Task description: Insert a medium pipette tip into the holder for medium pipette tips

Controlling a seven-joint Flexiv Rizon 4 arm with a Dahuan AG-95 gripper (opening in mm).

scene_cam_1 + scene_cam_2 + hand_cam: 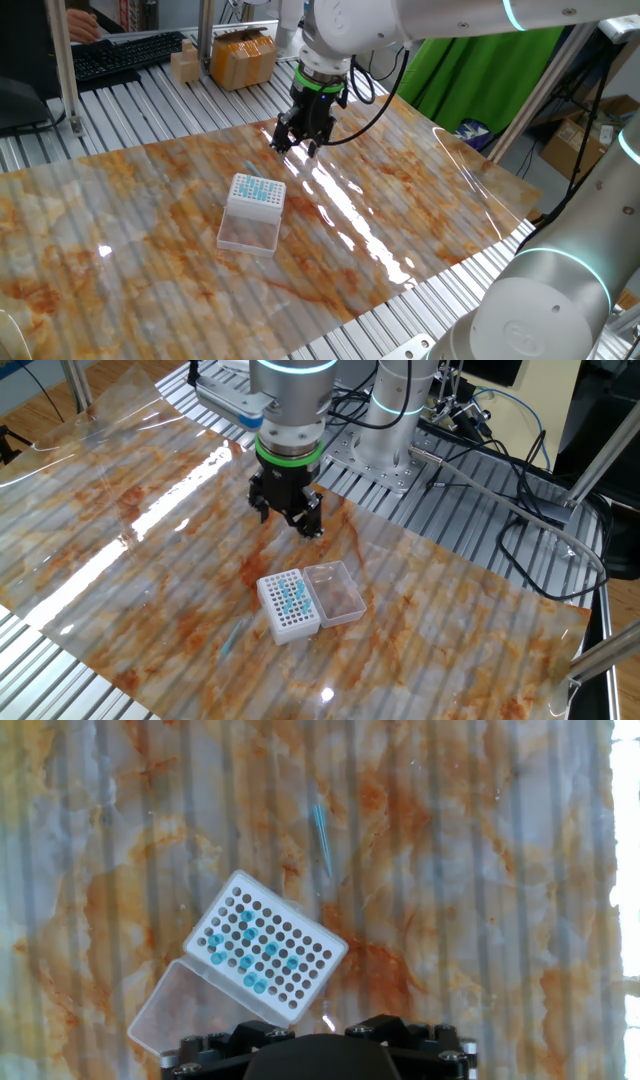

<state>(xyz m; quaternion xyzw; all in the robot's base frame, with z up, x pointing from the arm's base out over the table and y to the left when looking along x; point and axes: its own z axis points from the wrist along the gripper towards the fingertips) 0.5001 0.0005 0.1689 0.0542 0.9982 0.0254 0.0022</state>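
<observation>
Here the tool point(287, 518) hangs above the marbled surface point(450, 610), well apart from the holder for medium pipette tips point(288, 605); its fingers are parted, and nothing shows between them. The medium pipette tip point(322, 840) lies flat on the surface, just beyond the holder's corner. The holder's clear flap point(336, 591) lies open beside the grid

Robot lab: alu-profile bench point(150, 90), cables point(500, 480), keyboard point(125, 55).
</observation>
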